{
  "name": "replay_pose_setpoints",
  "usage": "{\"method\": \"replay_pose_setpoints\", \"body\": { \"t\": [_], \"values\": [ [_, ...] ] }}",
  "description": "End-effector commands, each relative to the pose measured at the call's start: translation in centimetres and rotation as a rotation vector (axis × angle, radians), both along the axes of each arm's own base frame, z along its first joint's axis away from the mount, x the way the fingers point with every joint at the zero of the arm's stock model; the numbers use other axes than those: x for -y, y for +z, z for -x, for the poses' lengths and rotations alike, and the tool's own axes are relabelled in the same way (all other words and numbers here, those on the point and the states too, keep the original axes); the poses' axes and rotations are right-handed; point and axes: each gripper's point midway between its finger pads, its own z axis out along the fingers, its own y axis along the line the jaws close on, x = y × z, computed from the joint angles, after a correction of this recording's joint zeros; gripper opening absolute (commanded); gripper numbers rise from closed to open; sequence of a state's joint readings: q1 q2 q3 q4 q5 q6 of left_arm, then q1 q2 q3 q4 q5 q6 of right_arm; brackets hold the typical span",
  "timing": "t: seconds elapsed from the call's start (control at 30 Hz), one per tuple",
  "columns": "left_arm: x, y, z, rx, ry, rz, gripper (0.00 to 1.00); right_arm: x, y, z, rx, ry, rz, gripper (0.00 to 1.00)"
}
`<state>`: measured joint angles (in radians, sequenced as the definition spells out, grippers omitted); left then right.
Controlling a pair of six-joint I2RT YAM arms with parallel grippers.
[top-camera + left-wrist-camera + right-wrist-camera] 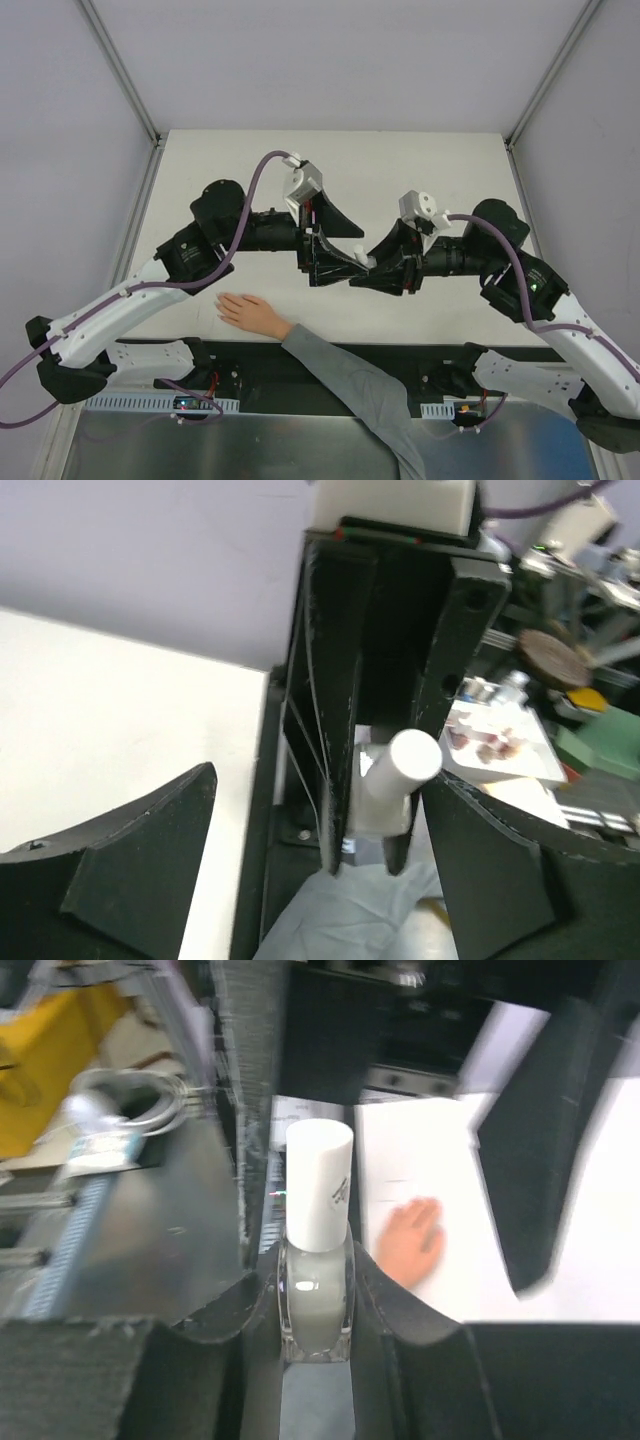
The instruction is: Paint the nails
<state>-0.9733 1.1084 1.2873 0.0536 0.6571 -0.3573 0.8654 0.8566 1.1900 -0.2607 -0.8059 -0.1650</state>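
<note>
- The bottle [317,1310] is held by the right jaws, which are shut tight on its glass sides. It is kept up in the air over the middle of the surface, with its top pointed at the other arm, so that the top can be reached.
- The white cap [318,1195] is on the bottle and sticks out past the right jaws. It is likely left free like this so that it can be gripped and twisted off.
- The left jaws are spread wide. The cap is lined up with the gap between them and does not look touched. A grip on the cap seems to be the step in hand.
- The hand [250,312] is laid flat at the near edge of the surface, left of the middle, with a grey sleeve [350,385] behind it. It seems to be kept low and flat so that paint can be put on from above.
- The nails [223,303] are at the tips of its fingers and are too small to be told from the skin. They are well apart from the bottle, and no brush is seen, so painting is judged not to be begun.
</note>
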Motion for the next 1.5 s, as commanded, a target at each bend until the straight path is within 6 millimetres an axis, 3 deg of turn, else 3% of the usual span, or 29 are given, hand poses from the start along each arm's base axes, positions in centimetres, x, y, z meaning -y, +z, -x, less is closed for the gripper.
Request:
{"method": "replay_pose_setpoints", "body": {
  "t": [0.0, 0.1, 0.3, 0.57, 0.67, 0.9, 1.0, 1.07, 1.13, 1.17, 1.2, 1.23, 1.27, 1.3, 1.33, 1.37, 1.47],
  "values": [
    [-3.1, 3.3, -3.8, 0.049, 0.309, 0.043, 0.81, 0.4, 0.2, -6.5, 0.114, -0.337, 0.055, 0.0],
    [-3.5, 4.0, -5.8, 0.011, 0.429, 0.059, 0.8, 1.6, -0.7, -11.0, 0.098, -0.597, 0.091, 0.0],
    [-2.1, 4.1, -8.6, -0.052, 0.526, 0.051, 0.7, 2.8, -0.6, -13.8, 0.099, -0.775, 0.088, 0.0],
    [0.3, 3.5, -11.0, -0.097, 0.568, 0.024, 0.68, 2.7, -0.4, -13.7, 0.118, -0.77, 0.086, 0.0],
    [1.0, 3.3, -11.2, -0.11, 0.56, 0.017, 0.61, 3.2, -0.4, -14.0, 0.124, -0.804, 0.087, 0.0],
    [2.1, 2.4, -10.3, -0.139, 0.491, -0.005, 0.33, 3.5, 0.2, -14.0, 0.113, -0.828, 0.076, 0.0],
    [2.9, 1.5, -8.9, -0.155, 0.398, -0.03, 0.13, 3.3, 0.6, -13.5, 0.105, -0.806, 0.058, 0.0],
    [3.3, 1.1, -7.4, -0.13, 0.306, -0.032, 0.02, 3.4, 1.1, -12.7, 0.102, -0.778, 0.036, 0.0],
    [3.4, 0.5, -3.6, -0.076, 0.067, -0.048, 0.0, 2.6, 1.9, -9.4, 0.139, -0.586, -0.016, 0.0],
    [3.2, 0.6, -2.5, -0.066, -0.012, -0.039, 0.0, 1.9, 2.3, -6.8, 0.165, -0.427, -0.049, 0.0],
    [2.9, 0.5, -1.8, -0.064, -0.067, -0.032, 0.0, 1.2, 2.7, 0.7, 0.19, 0.012, -0.103, 0.0],
    [2.2, -0.1, -0.1, -0.083, -0.169, -0.037, 0.0, 1.8, 3.3, 3.8, 0.205, 0.186, -0.135, 0.0],
    [2.0, 0.7, -0.2, -0.05, -0.18, 0.013, 0.0, 2.0, 3.5, 5.7, 0.054, 0.282, -0.125, 0.0],
    [1.8, 0.7, 0.0, -0.048, -0.191, 0.025, 0.0, 2.4, 5.4, 6.8, 0.125, 0.352, -0.214, 0.0],
    [1.5, 0.2, 0.7, -0.07, -0.227, 0.022, 0.0, 2.6, 5.7, 7.0, 0.088, 0.352, -0.23, 0.0],
    [1.3, 1.0, 0.9, -0.04, -0.243, 0.065, 0.0, 2.5, 5.4, 6.6, 0.072, 0.307, -0.247, 0.0],
    [1.5, 0.5, 0.4, -0.084, -0.215, 0.058, 0.0, 2.4, 4.8, 5.6, 0.066, 0.242, -0.228, 0.0]
  ]
}}
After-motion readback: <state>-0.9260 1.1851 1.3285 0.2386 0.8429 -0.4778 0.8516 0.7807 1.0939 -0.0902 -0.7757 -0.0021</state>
